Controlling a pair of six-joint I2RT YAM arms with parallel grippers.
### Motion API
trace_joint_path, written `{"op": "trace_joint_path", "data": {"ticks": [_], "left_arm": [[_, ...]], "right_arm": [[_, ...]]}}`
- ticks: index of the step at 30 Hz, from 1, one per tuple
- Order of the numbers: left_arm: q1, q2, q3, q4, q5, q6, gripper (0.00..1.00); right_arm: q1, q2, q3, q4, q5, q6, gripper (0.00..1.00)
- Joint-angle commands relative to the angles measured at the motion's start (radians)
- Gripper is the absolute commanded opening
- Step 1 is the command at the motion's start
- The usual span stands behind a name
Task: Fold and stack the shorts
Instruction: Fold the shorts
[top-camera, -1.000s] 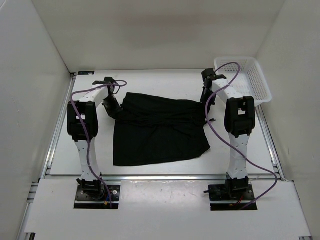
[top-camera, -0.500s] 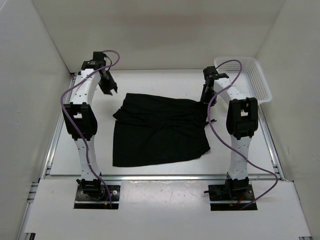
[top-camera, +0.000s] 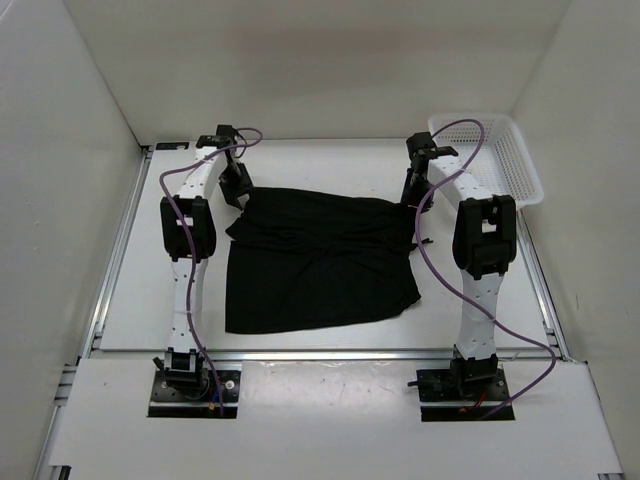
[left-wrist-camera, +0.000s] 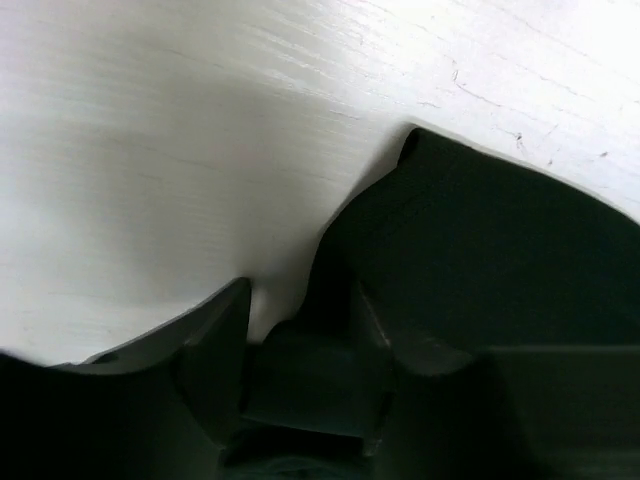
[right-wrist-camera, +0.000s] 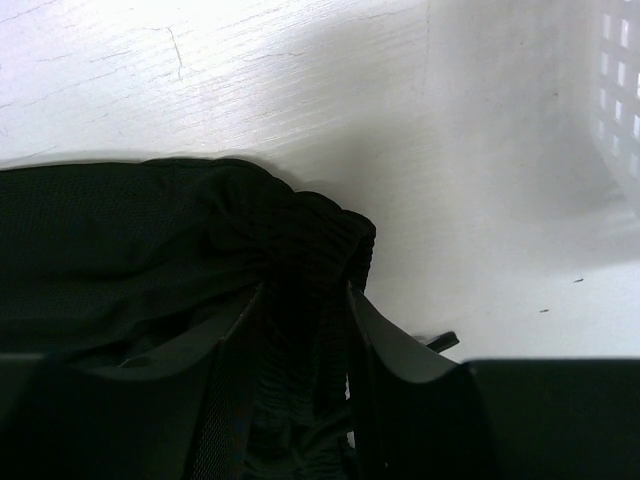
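The black shorts (top-camera: 320, 260) lie spread flat in the middle of the white table. My left gripper (top-camera: 240, 188) is down at their far left corner. In the left wrist view the gripper (left-wrist-camera: 300, 300) is open. The corner of the shorts (left-wrist-camera: 500, 260) lies between the jaws, and a strip of table shows beside the left finger (left-wrist-camera: 215, 335). My right gripper (top-camera: 410, 195) is at the far right corner. In the right wrist view it (right-wrist-camera: 305, 290) is part open around the bunched waistband of the shorts (right-wrist-camera: 120, 240).
A white mesh basket (top-camera: 500, 160) stands at the far right corner of the table, close to the right arm; its edge shows in the right wrist view (right-wrist-camera: 620, 80). White walls close in the table on the left, back and right.
My left gripper let go of the far left corner of the shorts, rose towards the back left, and has now come back down onto it. The right gripper and the shorts barely moved.
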Motion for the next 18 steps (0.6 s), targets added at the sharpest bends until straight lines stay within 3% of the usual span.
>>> {"op": "trace_joint_path", "data": {"ticks": [1,3,4,6,9,12,13,14,17,18], "left_arm": [[0.006,-0.057,0.011,0.005,0.028,0.019,0.48],[0.006,-0.057,0.011,0.014,0.039,0.019,0.4],[0.006,-0.057,0.011,0.014,0.039,0.019,0.31],[0.006,-0.057,0.0,0.014,0.039,0.019,0.25],[-0.004,-0.068,-0.009,0.025,0.039,0.019,0.27],[-0.005,-0.08,-0.009,0.025,0.039,0.019,0.39],[-0.005,-0.094,-0.009,0.025,0.039,0.019,0.39],[-0.005,-0.094,-0.018,0.036,0.039,0.019,0.37],[-0.014,-0.094,-0.018,0.036,0.05,0.019,0.14],[-0.014,-0.094,-0.018,0.036,0.05,0.01,0.1]], "right_arm": [[0.002,-0.027,0.009,-0.022,0.007,-0.012,0.42],[0.002,-0.017,0.009,-0.022,0.007,-0.012,0.42],[0.002,-0.017,0.009,-0.022,0.007,-0.012,0.42],[0.002,-0.017,0.009,-0.022,0.007,-0.012,0.42],[0.002,-0.017,0.009,-0.022,0.007,-0.012,0.42],[0.002,-0.008,0.009,-0.022,0.007,-0.012,0.42],[0.002,-0.008,0.009,-0.022,0.007,-0.012,0.42],[0.002,-0.008,0.009,-0.022,0.007,-0.012,0.42],[0.002,-0.008,0.009,-0.022,0.007,-0.012,0.42],[0.002,-0.008,0.009,-0.022,0.007,-0.012,0.42]]}}
